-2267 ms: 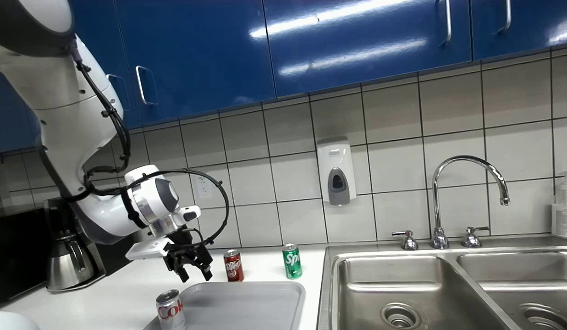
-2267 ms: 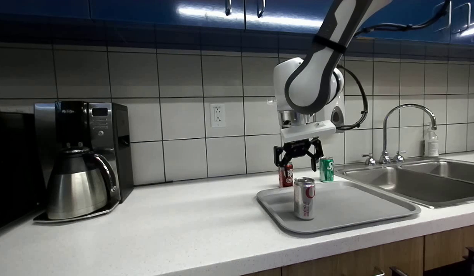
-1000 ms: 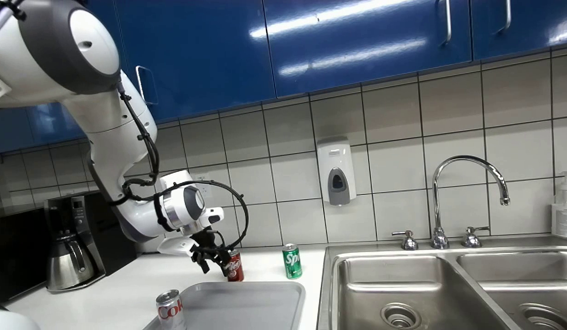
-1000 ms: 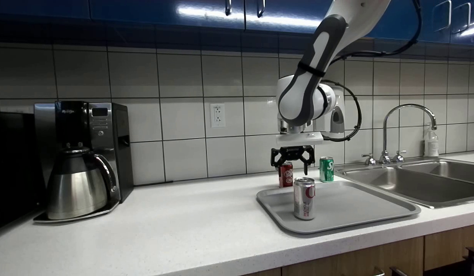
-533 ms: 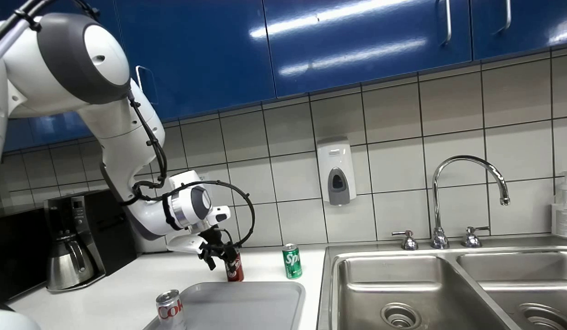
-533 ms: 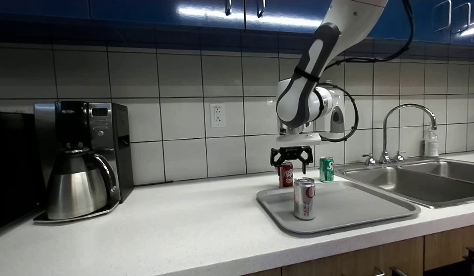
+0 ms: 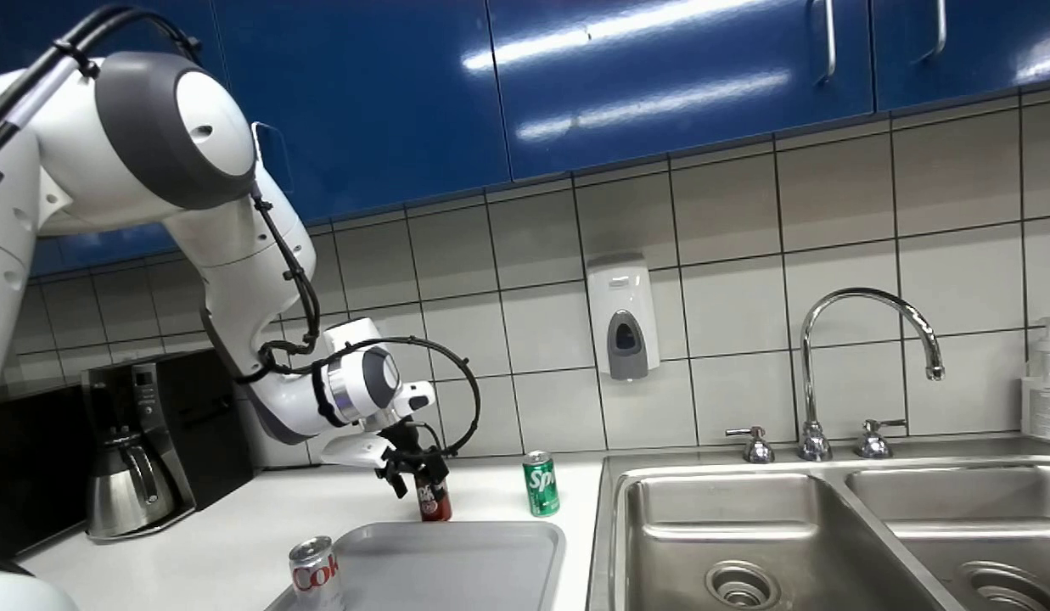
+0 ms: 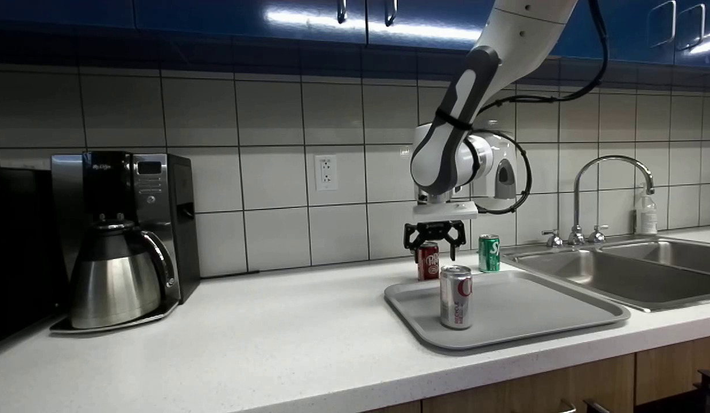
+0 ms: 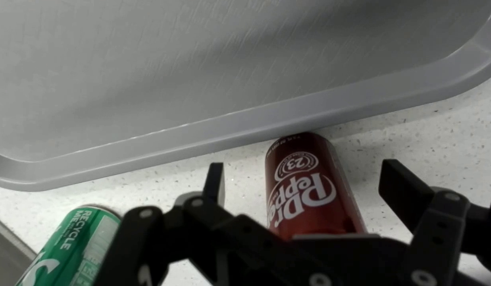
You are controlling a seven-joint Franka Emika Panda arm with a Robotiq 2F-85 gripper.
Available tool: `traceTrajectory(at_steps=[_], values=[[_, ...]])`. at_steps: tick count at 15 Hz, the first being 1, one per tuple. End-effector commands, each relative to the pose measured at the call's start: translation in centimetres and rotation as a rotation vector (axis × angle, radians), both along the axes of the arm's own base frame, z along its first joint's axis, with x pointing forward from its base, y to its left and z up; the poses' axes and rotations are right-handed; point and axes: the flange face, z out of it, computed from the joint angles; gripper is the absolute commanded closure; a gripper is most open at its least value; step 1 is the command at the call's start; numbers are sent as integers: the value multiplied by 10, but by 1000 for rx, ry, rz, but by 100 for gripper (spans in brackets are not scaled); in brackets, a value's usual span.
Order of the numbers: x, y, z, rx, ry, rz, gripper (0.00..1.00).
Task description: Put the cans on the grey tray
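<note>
Dark red can (image 9: 309, 190), lower centre of my wrist view
My gripper (image 9: 303, 180) has its jaws spread to either side.

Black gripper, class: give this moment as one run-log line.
Black gripper: open; dark red can: on white counter, between jaws in wrist view; silver-white can: on flat grey tray; green can: on counter

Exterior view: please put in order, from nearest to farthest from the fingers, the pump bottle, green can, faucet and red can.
In an exterior view:
1. Red can: close by the fingers.
2. Green can: apart, to picture right.
3. Faucet: farther right.
4. Pump bottle: beyond the faucet.
</note>
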Motion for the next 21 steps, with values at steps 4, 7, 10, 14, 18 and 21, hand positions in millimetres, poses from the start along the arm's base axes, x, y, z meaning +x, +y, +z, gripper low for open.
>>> traceTrajectory(at_steps=[4,7,10,14,18,21], values=[[21,-1,-3,0,0,38,0],[27,-1,-6,-1,-1,47,0],[31,-2,-7,-1,-3,49,0],[35,-2,-7,-1,-8,58,26],[37,-3,-7,-4,-11,59,58],[36,-4,-5,-6,-13,56,61]])
